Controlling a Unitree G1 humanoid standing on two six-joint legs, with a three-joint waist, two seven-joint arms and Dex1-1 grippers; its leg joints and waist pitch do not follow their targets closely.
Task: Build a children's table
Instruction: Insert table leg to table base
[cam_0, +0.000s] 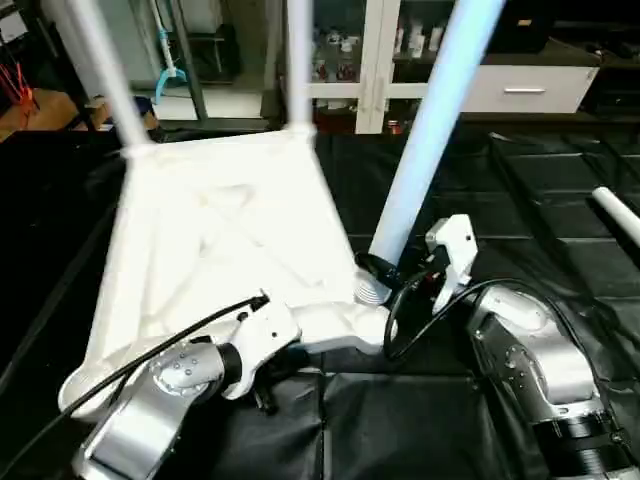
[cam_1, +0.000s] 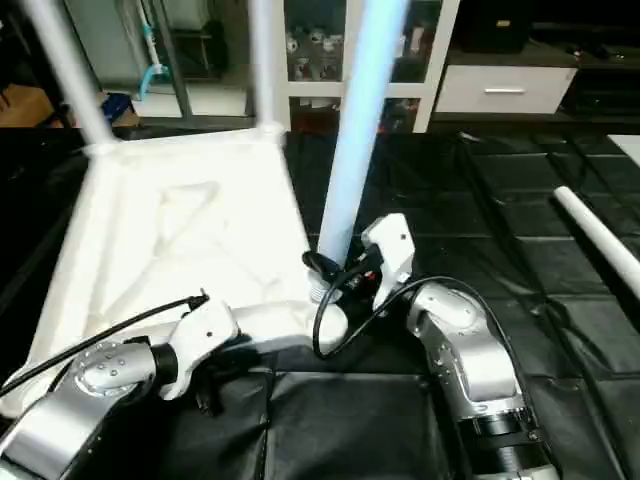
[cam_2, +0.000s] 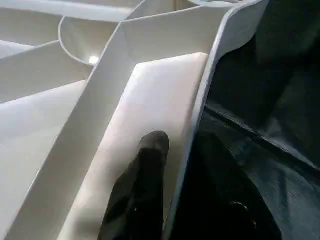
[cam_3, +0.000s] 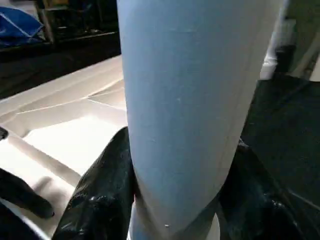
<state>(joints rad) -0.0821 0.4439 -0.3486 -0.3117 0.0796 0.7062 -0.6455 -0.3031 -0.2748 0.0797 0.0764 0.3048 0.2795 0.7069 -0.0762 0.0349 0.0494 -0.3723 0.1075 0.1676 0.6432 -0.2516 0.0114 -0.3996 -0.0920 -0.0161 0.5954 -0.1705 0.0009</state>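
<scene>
The upturned white table top (cam_0: 215, 235) lies ribs-up on the black mat (cam_0: 420, 420), two legs (cam_0: 95, 70) standing at its far corners. At the near right corner, a third leg (cam_0: 425, 130) leans over its socket, threaded end (cam_0: 370, 290) exposed; the right gripper (cam_0: 385, 268) clamps it between both black fingers (cam_3: 100, 200). The left gripper (cam_2: 172, 200) pinches the top's near rim, one finger inside the wall, one outside. A fourth leg (cam_0: 615, 212) lies loose at the right.
</scene>
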